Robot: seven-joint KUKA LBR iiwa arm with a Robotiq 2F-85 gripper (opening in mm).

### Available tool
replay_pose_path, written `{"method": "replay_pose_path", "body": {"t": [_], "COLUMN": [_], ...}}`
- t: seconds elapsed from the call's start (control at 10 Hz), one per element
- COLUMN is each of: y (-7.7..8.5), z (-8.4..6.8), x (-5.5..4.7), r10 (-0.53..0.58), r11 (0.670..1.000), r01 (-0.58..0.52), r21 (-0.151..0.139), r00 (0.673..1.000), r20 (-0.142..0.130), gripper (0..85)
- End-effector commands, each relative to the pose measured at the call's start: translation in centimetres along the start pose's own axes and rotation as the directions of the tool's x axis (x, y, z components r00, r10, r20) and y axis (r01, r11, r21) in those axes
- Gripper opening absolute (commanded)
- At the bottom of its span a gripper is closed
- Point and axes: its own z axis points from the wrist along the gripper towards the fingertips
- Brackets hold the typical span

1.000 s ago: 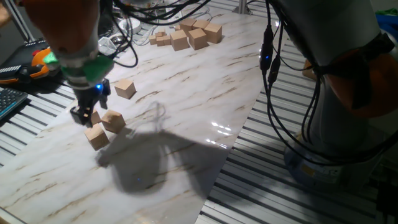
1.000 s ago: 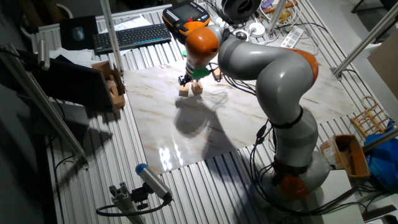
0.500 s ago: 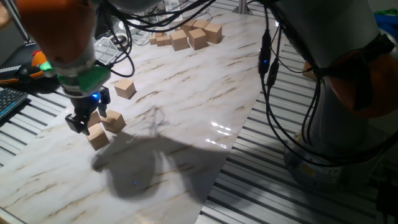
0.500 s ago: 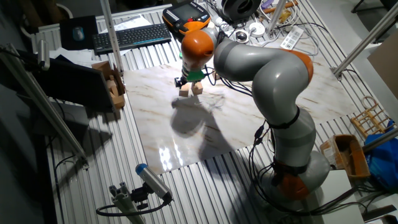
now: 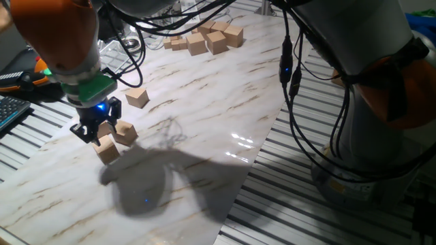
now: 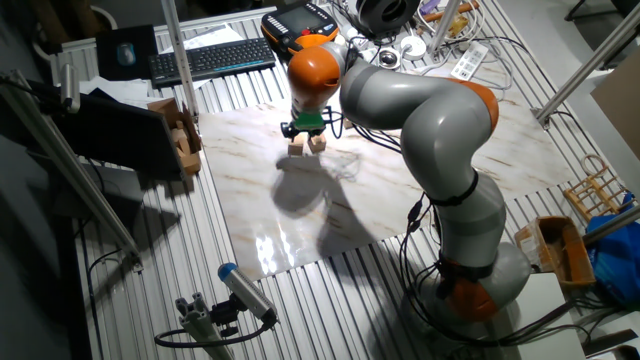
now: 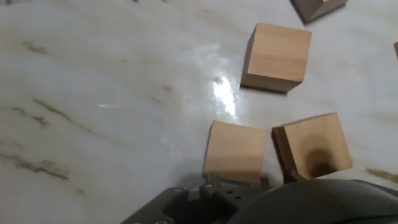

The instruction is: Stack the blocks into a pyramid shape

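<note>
Blocks (image 5: pixel 107 149) all flat on marble table (image 5: pixel 204 136), nothing stacked yet; pyramid not started. Two sit near gripper (image 5: pixel 96 129), third (image 5: pixel 137 96) apart, more at far end (image 5: pixel 216 42). Gripper low over the pair; finger state can't tell. All stacking left.

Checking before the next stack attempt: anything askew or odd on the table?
No pyramid exists. Near the claw, three blocks lie twisted at different angles: one between its fingers, one alongside, one apart. The rest form a jumbled cluster at the far end. No visible damage.
</note>
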Motion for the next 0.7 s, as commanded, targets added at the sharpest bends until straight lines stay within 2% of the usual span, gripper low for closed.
{"method": "replay_pose_path", "body": {"t": [0.0, 0.2, 0.6], "y": [0.0, -0.1, 0.1], "z": [0.1, 0.3, 1.6], "x": [0.0, -0.1, 0.0], "r10": [0.143, 0.232, 0.230], "r11": [0.990, 0.972, 0.973], "r01": [-0.143, -0.233, -0.230], "r21": [0.011, 0.012, -0.001], "r00": [0.990, 0.972, 0.973], "r20": [0.013, 0.024, 0.017], "gripper": [51.0, 51.0, 51.0]}}
